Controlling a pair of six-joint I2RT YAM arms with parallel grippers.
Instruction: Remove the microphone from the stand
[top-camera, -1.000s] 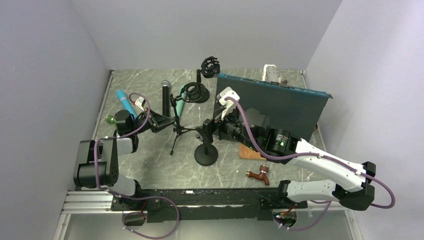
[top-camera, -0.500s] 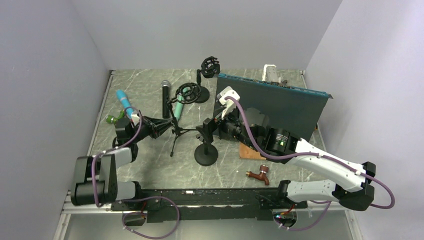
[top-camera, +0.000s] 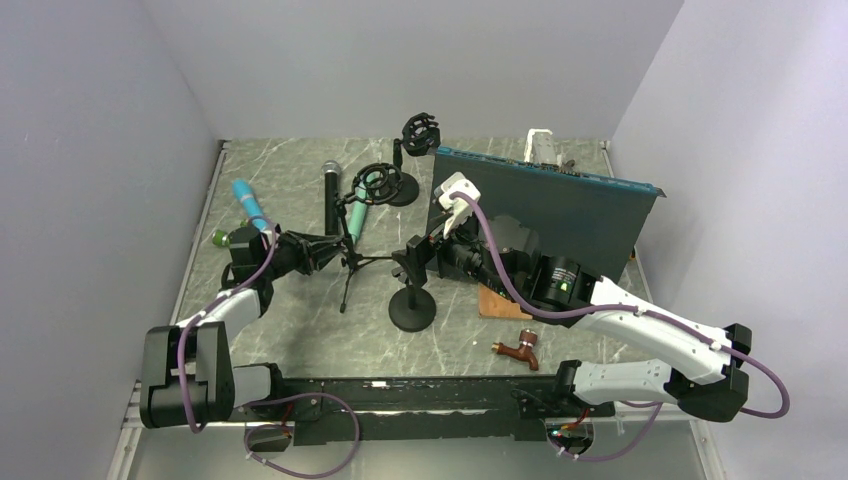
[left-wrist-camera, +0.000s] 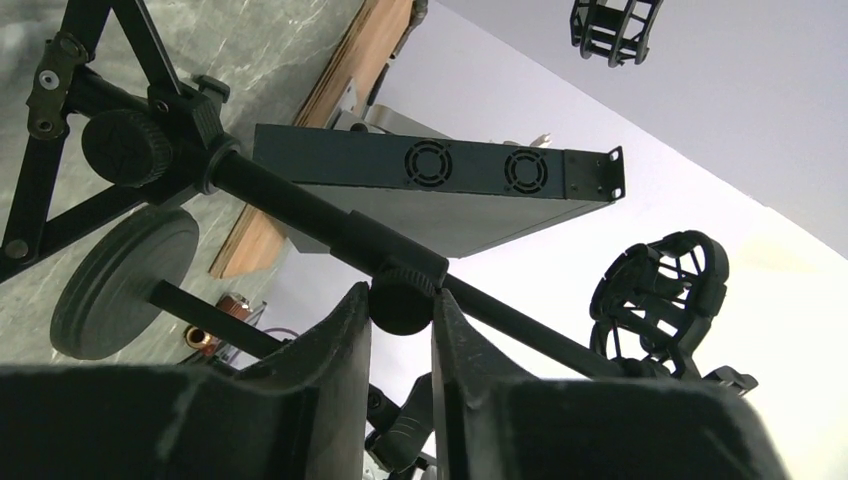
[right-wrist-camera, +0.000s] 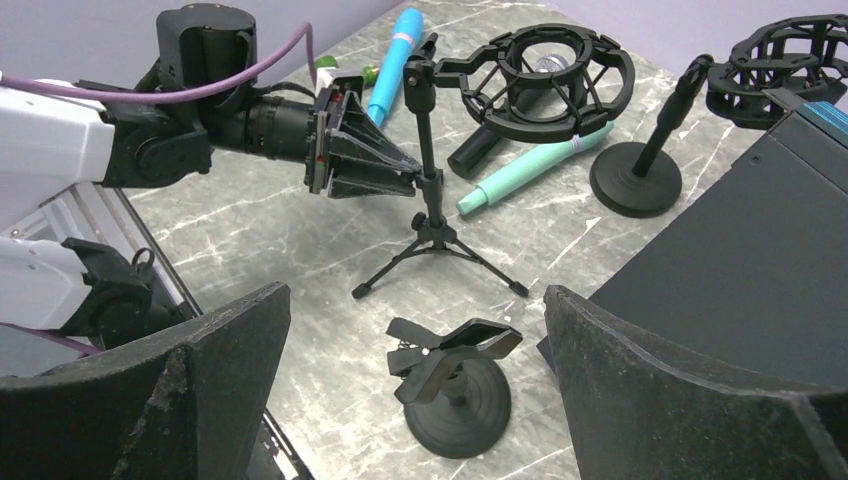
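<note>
A black tripod stand (top-camera: 350, 265) with an open shock mount (top-camera: 380, 182) on top stands left of centre. My left gripper (top-camera: 335, 250) is opening at the knob of its pole (left-wrist-camera: 402, 305) and also shows in the right wrist view (right-wrist-camera: 405, 172). A mint microphone (top-camera: 358, 212) lies on the table by the mount (right-wrist-camera: 540, 165). A black microphone (top-camera: 330, 195) and a blue one (top-camera: 250, 205) lie further left. My right gripper (right-wrist-camera: 415, 300) is open and empty, above a round-base clip stand (right-wrist-camera: 455, 390).
A second shock-mount stand (top-camera: 420, 135) stands at the back. A dark rack unit (top-camera: 560, 205) fills the right side, with a wooden board (top-camera: 500, 303) by it. A brown tap (top-camera: 518, 350) lies near the front. A green object (top-camera: 218, 238) sits at the left edge.
My left arm's elbow has swung down toward the near edge and the wrist has turned, with the gripper staying on the tripod stand. The right arm has not moved.
</note>
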